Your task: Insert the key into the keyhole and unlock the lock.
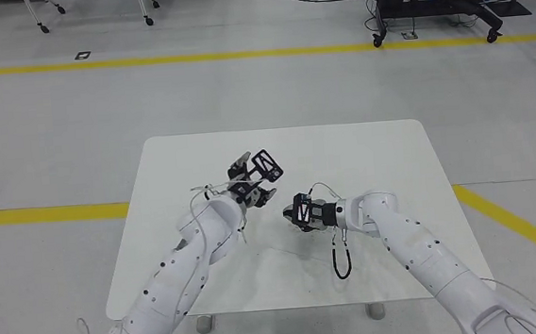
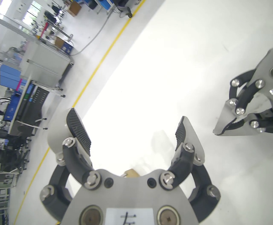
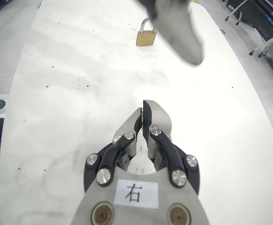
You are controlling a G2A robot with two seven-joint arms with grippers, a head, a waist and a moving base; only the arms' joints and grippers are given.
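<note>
Where your two arms meet over the middle of the white table (image 1: 361, 150), you have the left gripper (image 1: 254, 168) a little farther from the robot and the right gripper (image 1: 291, 212) nearer to it, the two close together but not touching. Your left gripper (image 2: 129, 119) has its fingers spread wide, with nothing between the ribbed pads (image 2: 79, 127). Your right gripper (image 3: 143, 109) has its fingers pressed together on a thin silvery piece, seemingly the key (image 3: 142, 116); you see just its edge between the black pads, and you cannot tell how much of it sticks out.

Your lock (image 3: 146, 36), a brass padlock with a silver shackle, rests on the table ahead of the right gripper's tips and well apart from them, with the shackle pointing away from that gripper. One blurred finger of the left gripper (image 3: 181, 32) hangs over it and covers one side of the shackle, so you cannot tell whether the shackle is closed. In the left wrist view a corner of the lock (image 2: 131, 172) peeps out just past that gripper's base plate, and the right gripper (image 2: 221, 130) shows nearby with its tips closed.

A black cable loop (image 1: 339, 256) hangs from your right arm over the table; yellow lines (image 1: 240, 54) run across the floor beyond.
</note>
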